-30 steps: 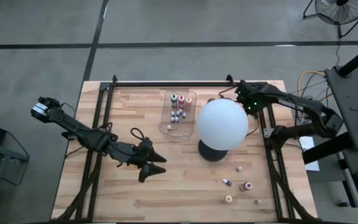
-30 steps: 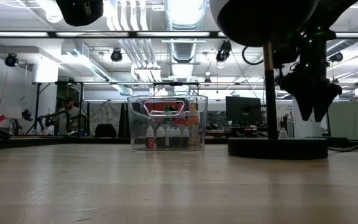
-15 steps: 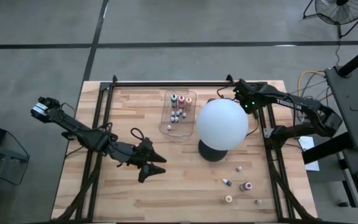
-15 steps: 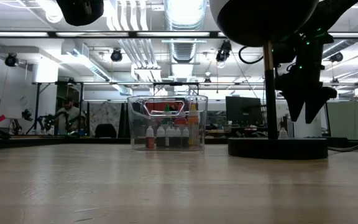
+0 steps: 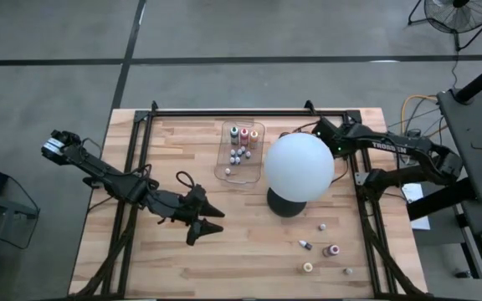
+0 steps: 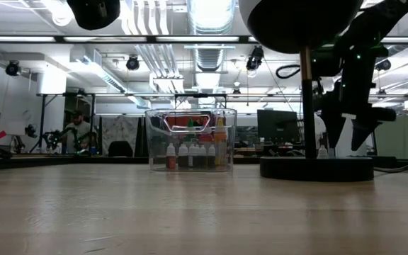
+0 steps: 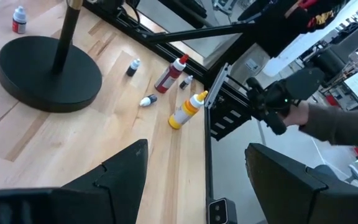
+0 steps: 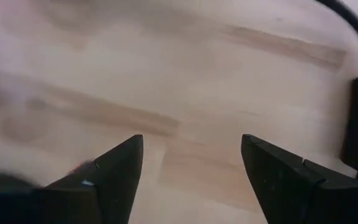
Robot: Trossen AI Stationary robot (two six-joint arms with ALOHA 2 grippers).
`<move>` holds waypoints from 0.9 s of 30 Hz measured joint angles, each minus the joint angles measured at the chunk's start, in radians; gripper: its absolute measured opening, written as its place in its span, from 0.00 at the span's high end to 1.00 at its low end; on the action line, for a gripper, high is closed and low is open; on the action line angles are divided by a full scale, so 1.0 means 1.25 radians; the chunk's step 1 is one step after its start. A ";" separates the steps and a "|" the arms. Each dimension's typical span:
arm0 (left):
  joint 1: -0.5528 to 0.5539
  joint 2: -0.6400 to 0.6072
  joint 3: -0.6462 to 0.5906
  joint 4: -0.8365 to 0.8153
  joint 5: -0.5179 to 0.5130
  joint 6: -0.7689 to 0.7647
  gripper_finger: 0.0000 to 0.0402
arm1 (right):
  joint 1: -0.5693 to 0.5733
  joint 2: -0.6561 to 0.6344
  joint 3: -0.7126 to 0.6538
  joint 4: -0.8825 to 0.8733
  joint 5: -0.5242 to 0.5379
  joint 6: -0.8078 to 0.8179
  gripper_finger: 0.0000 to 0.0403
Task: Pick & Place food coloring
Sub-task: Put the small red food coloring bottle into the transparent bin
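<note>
The right gripper [image 6: 350, 145] is held open and empty above bare table [image 5: 174, 150] behind the globe [image 5: 299, 166]. The left gripper [image 5: 212, 221] is parked open, empty, mid-table.

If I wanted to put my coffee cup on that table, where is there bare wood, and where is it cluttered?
Bare wood: the front-left corner, below the left gripper, and the rear-left stretch left of the clear tray. Crowded: the tray full of small bottles, the white globe on its black base mid-table, the right gripper behind it, and loose bottles front-right.
</note>
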 joint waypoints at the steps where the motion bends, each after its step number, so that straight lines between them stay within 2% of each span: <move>1: 0.000 0.000 0.000 0.000 0.002 -0.002 0.40 | 0.005 0.000 -0.008 0.005 0.022 0.008 0.34; 7: 0.000 0.000 0.000 0.000 0.030 -0.003 0.40 | 0.024 0.000 -0.043 0.031 0.121 0.031 0.30; 16: 0.000 -0.001 0.000 -0.008 0.042 -0.003 0.40 | 0.083 0.000 -0.117 0.118 0.135 -0.021 0.25; 27: 0.000 -0.001 0.000 -0.008 0.042 0.004 0.40 | 0.120 -0.003 -0.167 0.133 0.122 -0.050 0.26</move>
